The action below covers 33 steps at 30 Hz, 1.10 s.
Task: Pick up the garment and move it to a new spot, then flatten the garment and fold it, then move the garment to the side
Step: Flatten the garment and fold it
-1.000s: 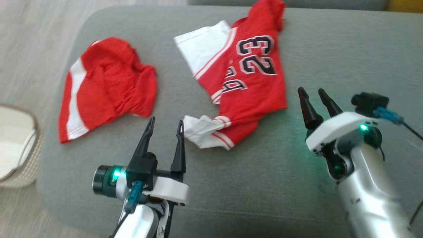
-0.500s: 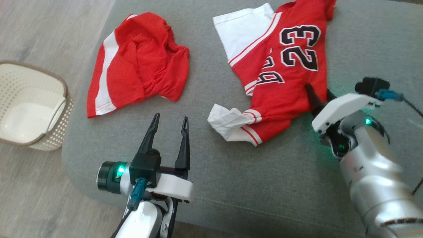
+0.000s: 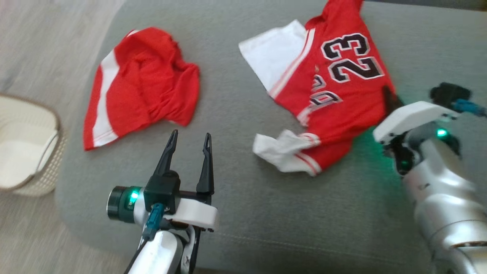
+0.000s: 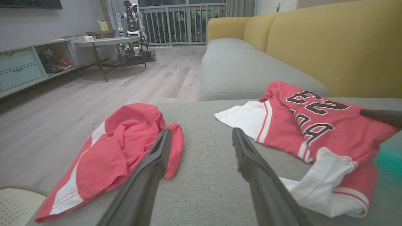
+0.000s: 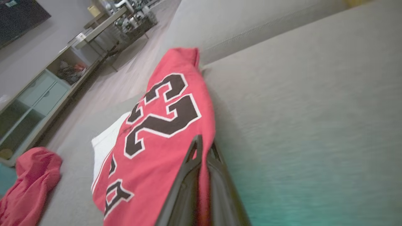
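Seeing red jersey (image 3: 335, 95) at upper right of grey sofa cushion (image 3: 266, 213), right tool (image 5: 204, 146) clamped on its right edge beside bare cushion, left tool (image 3: 191, 133) spread apart over open cushion lower centre, "23" readable, lettering below creased and illegible, basket (image 3: 42, 182) cut off at left edge.

Sofa seat (image 3: 266, 213): shorts (image 3: 140, 87) on its left part, jersey (image 3: 335, 91) on its right part, well apart. Both lie toward the far side. Backrest (image 4: 329, 47) behind the jersey. Basket (image 3: 45, 175) on the floor (image 3: 38, 57), left of the seat's near corner. Left gripper (image 3: 191, 134) over the seat, between the garments, nearer the front. Right gripper (image 5: 205, 142) at the jersey's right edge, cloth between its fingers.
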{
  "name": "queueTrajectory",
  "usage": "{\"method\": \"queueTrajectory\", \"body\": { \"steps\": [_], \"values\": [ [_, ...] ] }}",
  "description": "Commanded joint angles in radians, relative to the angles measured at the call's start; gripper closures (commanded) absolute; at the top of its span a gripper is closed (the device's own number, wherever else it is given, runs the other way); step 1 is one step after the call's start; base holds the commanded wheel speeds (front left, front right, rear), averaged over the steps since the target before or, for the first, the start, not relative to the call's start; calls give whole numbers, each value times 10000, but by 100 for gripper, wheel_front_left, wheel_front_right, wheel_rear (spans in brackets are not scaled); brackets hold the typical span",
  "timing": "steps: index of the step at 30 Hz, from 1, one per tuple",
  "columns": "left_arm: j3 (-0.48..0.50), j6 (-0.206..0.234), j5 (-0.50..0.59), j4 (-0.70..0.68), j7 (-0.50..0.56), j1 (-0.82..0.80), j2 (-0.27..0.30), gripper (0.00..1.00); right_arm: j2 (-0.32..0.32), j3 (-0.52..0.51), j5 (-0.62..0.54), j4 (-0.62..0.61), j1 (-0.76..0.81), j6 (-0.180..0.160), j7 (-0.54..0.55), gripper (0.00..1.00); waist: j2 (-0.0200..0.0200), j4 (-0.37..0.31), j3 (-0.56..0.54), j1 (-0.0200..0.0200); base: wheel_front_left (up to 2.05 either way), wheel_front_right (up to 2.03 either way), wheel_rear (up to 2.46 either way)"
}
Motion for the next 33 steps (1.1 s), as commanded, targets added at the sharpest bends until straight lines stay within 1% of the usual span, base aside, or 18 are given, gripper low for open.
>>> {"method": "queueTrajectory", "body": {
  "steps": [1,4,7,10,11,12,14,16,18,21,24,25,26,29,33],
  "values": [
    [323,-14,72,-300,-120,-169,-25,0,-112,120,-93,-317,-403,-4,-171,100,0,-359,-278,0,0,0,0],
    [341,-30,61,-312,-120,-102,-26,0,-624,-90,-602,-304,-531,-4,-378,100,0,-787,-519,0,0,0,0],
    [344,-50,35,-307,-120,-25,-26,0,-1242,-317,-1403,-328,-700,-4,-484,100,0,-1151,-712,0,0,0,0],
    [292,-48,5,-309,-120,18,-26,0,-1907,-647,-2581,-666,-887,-4,-543,100,0,-1373,-814,0,0,0,0],
    [279,-36,-8,-312,-120,26,-27,0,-2010,-735,-3049,-924,-919,-4,-553,100,0,-1415,-829,0,0,0,0],
    [269,-25,-24,-313,-120,30,-27,0,-1977,-789,-3492,-1232,-916,-4,-558,100,0,-1444,-837,0,0,0,0],
    [237,-7,-64,-317,-120,53,-27,0,-1609,-784,-4271,-1898,-783,-4,-563,100,0,-1474,-840,0,0,0,0],
    [188,-12,-98,-296,-120,76,-27,0,-947,-513,-4878,-2521,-503,-4,-531,100,0,-1463,-826,0,0,0,0],
    [142,-29,-117,-269,-120,66,-27,0,-275,-153,-5194,-2938,-134,-4,-261,100,0,-1417,-782,0,0,0,0],
    [70,-71,-143,-207,-120,2,-27,0,176,259,-5537,-3135,498,-4,305,100,0,-1268,-712,0,0,0,0],
    [52,-98,-126,-130,-120,-76,-27,0,376,792,-5627,-2902,978,-4,705,100,0,-1138,-646,0,0,0,0],
    [46,-108,-119,-103,-120,-96,-27,0,399,880,-5682,-2839,1079,-4,705,23,0,-1104,-623,0,0,0,0],
    [42,-120,-118,-85,-120,-120,-27,0,418,885,-5660,-2726,1161,-4,767,0,0,-1073,-597,0,0,0,0],
    [88,-129,-104,-42,-120,-166,-27,0,448,822,-5653,-2621,1255,-4,812,0,0,-1070,-568,0,0,0,0],
    [238,-93,-78,-2,-120,-127,-27,0,465,359,-5407,-3051,1427,-4,563,0,0,-1251,-636,0,0,0,0]
  ]
}}
